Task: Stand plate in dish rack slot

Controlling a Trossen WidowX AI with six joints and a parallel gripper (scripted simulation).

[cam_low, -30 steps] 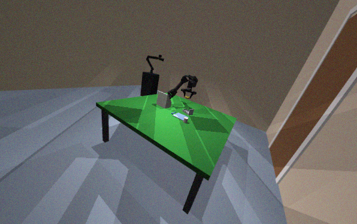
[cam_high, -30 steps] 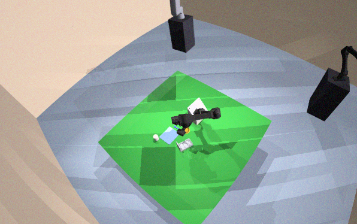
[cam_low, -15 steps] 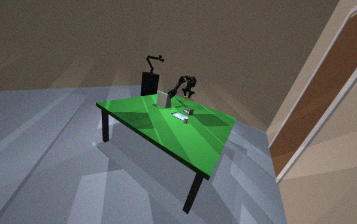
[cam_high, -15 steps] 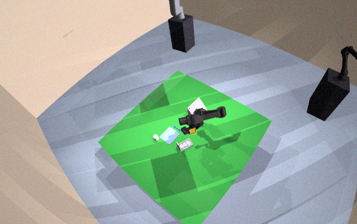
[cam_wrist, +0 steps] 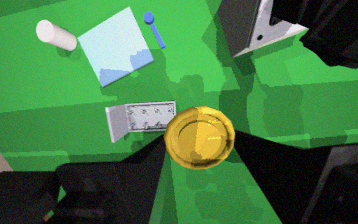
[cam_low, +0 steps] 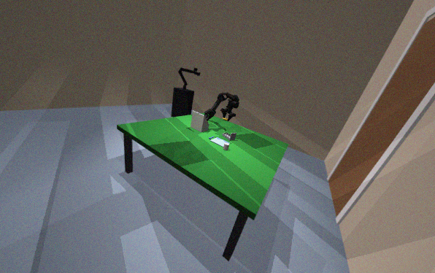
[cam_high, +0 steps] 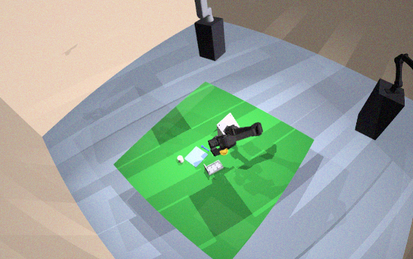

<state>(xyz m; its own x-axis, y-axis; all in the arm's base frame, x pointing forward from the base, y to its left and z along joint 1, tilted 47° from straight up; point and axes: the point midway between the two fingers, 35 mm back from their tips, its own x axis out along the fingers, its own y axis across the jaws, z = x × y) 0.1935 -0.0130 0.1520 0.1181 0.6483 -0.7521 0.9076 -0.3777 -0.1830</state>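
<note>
Wrist view: we see the yellow plate (cam_wrist: 199,137) face-on, pinched by its rim between the two dark fingers of the gripper (cam_wrist: 200,150), which spread wide around it. It hangs well above the green table (cam_wrist: 40,110), touching nothing else. The gray dish rack (cam_wrist: 141,118) lies at about 9 o'clock from the plate, its near end just past the plate's rim in this view, though the rack sits far lower.

Top view: the gripper (cam_high: 219,149) carries the plate (cam_high: 224,152) at roughly 1 o'clock from the rack (cam_high: 214,167). A pale blue square mat (cam_high: 196,156) lies at 9 o'clock of the gripper, with a small white cylinder (cam_high: 180,158) beyond it and a blue spoon (cam_high: 204,147) near the mat's far corner. A white panel (cam_high: 227,122) stands by the arm's base.

Our reading of the step: carry and line up over the rack.
- We should bring the plate directly above a gap between the rails before descending.
- Turn the wrist so the plate's edge runs along the slot, face crosswise to the rails; the slot direction is too small to read for certain here.
- Lower slowly, keeping the pinch firm until the rim seats.
- Risk: a rim grip can let the plate swing, or knock the light rack askew.
</note>
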